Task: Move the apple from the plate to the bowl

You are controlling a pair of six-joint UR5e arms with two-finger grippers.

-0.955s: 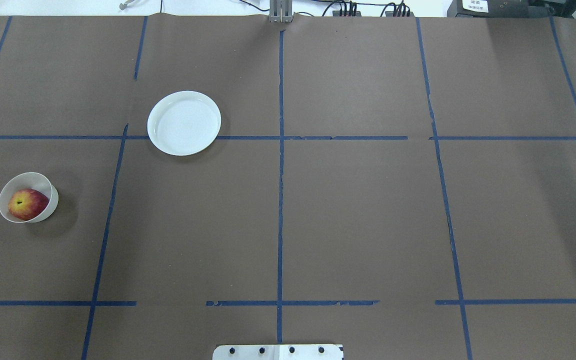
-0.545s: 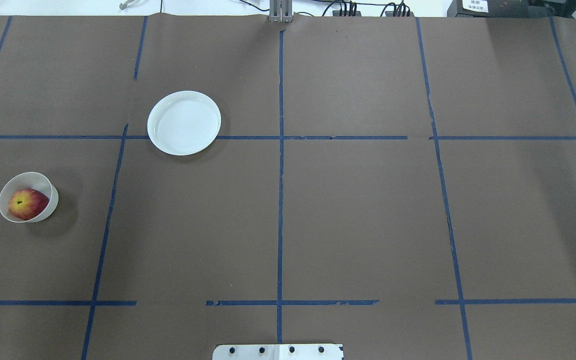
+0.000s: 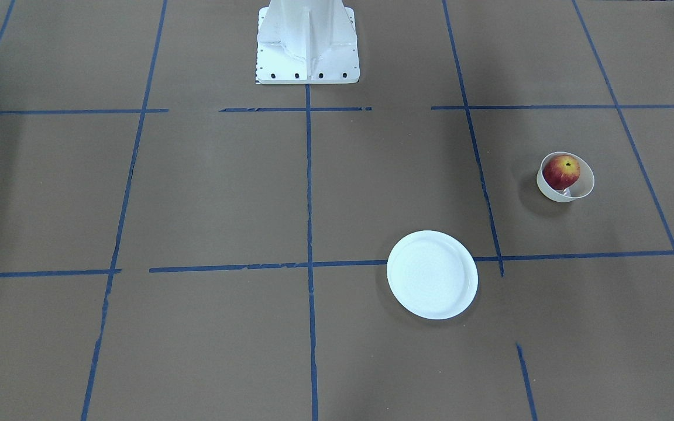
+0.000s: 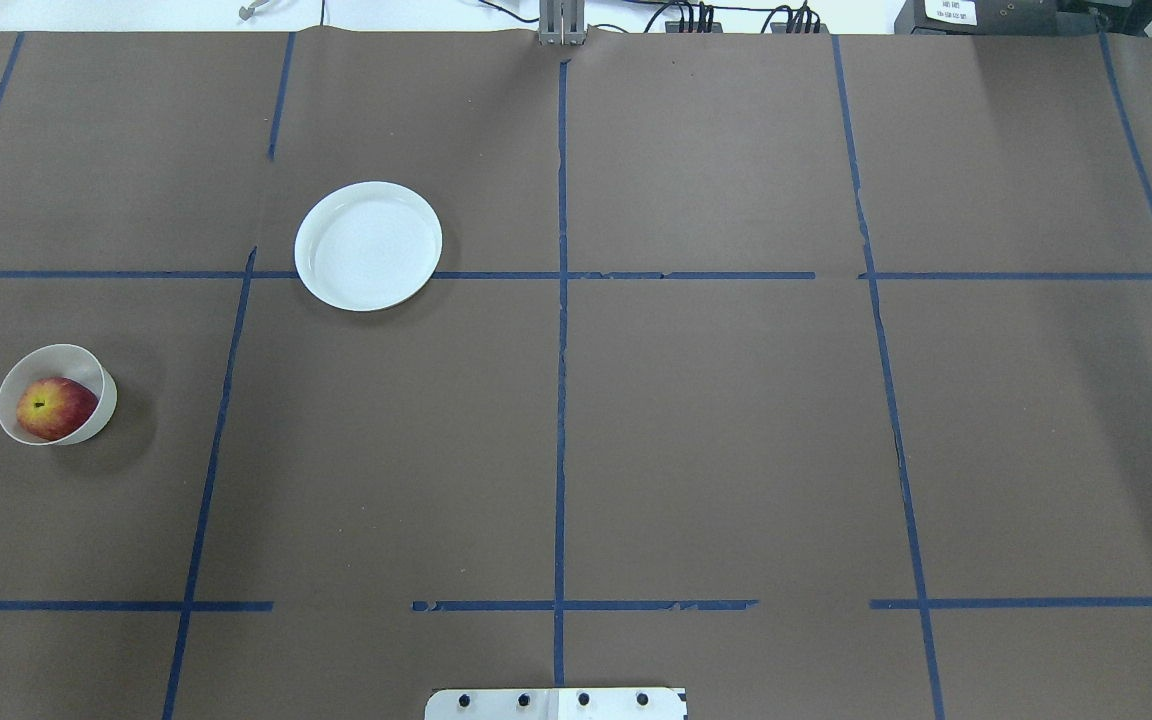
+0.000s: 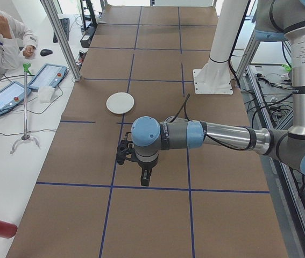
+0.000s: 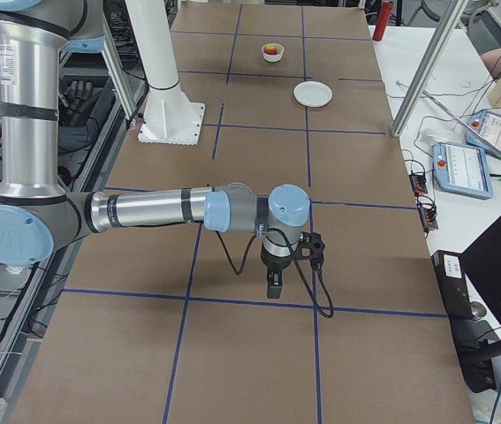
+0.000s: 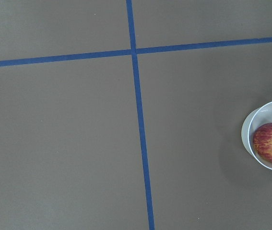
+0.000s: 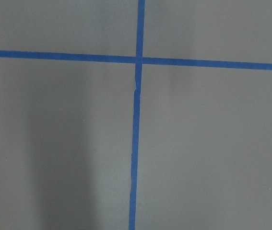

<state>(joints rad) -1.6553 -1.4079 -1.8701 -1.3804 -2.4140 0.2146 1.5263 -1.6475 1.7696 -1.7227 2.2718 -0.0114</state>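
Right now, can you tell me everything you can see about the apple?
The apple is small, round and red, with streaky yellow patches and a yellow spot around its dark stem dimple, which faces mostly up. Its skin looks smooth and a bit shiny. It sits inside the little cream-white bowl, nearly filling it, and touches only the bowl. The bowl stands on the brown table, apart from the empty white plate.

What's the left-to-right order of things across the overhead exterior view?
bowl with the apple sitting inside it → plate → robot base plate at the bottom edge. No gripper shows in this view.
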